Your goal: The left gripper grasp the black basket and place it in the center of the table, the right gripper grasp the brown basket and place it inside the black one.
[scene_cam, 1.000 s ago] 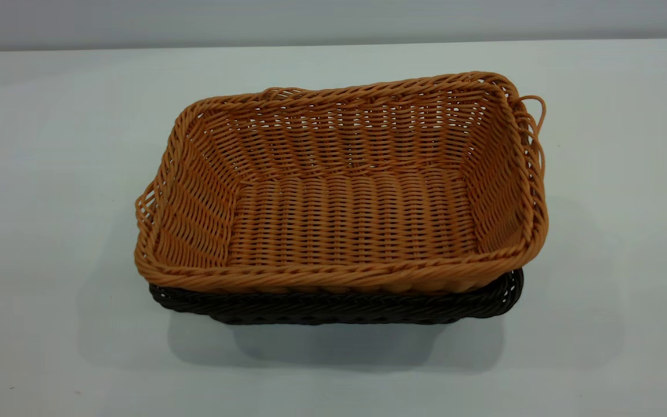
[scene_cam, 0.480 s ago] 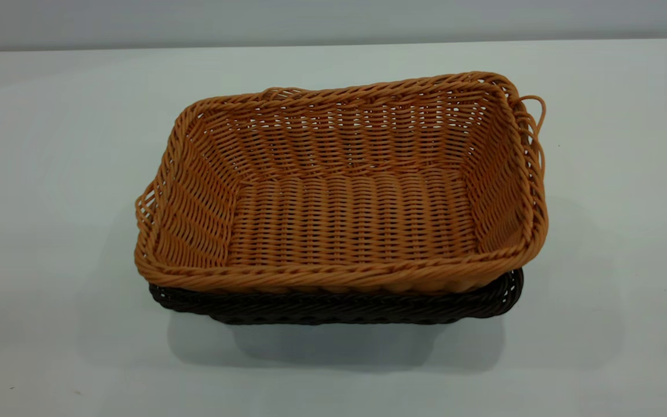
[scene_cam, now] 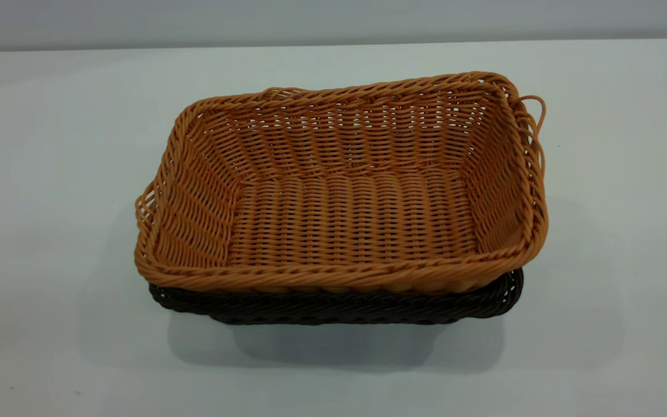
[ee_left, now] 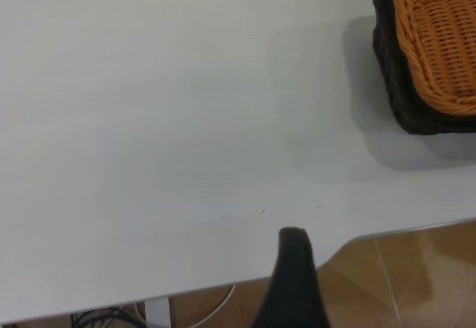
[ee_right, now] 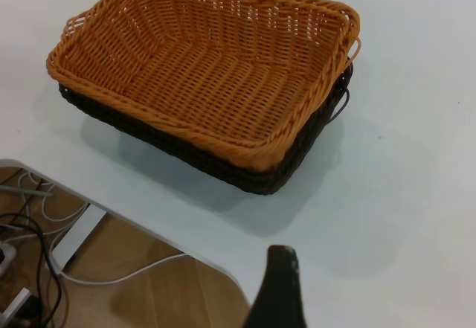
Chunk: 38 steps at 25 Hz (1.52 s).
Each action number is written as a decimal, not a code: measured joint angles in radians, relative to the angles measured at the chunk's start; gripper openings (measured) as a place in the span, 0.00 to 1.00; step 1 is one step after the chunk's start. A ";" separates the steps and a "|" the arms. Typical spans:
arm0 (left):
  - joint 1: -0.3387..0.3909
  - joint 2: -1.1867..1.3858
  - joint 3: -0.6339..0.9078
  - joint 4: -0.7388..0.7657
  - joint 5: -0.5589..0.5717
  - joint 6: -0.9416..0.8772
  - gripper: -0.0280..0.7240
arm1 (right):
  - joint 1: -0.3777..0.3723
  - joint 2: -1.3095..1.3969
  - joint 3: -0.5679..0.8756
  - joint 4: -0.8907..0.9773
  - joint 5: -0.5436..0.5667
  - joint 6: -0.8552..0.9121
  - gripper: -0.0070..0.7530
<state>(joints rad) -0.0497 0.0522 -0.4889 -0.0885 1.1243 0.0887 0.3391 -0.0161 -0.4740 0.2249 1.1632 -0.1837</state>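
Orange-tan woven wicker basket (scene_cam: 345,197) nested inside the dark brown-black rectangular wicker basket (scene_cam: 339,306).

Both are seated on the white table (scene_cam: 50,174). The left gripper (ee_left: 294,283) and right gripper (ee_right: 277,287) are held well apart from the stack; finger state cannot be told.

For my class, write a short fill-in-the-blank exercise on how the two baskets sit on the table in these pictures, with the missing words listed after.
1. The brown basket sits inside the ____ basket.
2. Both baskets rest on the white ____.
3. Inside, the brown basket holds ____.
4. In the exterior view, the number of grippers touching the baskets is ____.

Missing words: black; table; nothing; zero
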 joint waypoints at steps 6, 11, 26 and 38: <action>0.018 -0.027 0.000 0.050 -0.004 -0.035 0.77 | 0.000 0.000 0.000 0.000 0.000 0.000 0.77; 0.047 -0.071 0.002 0.117 -0.004 -0.115 0.77 | 0.000 0.000 0.000 0.000 0.000 0.000 0.77; 0.047 -0.071 0.005 0.127 -0.004 -0.131 0.77 | 0.000 0.000 0.000 0.003 0.000 0.000 0.77; 0.047 -0.071 0.005 0.128 -0.004 -0.132 0.77 | -0.233 0.000 0.000 -0.124 -0.020 0.116 0.77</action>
<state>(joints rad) -0.0026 -0.0189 -0.4841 0.0398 1.1208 -0.0436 0.1057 -0.0161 -0.4740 0.1007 1.1434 -0.0678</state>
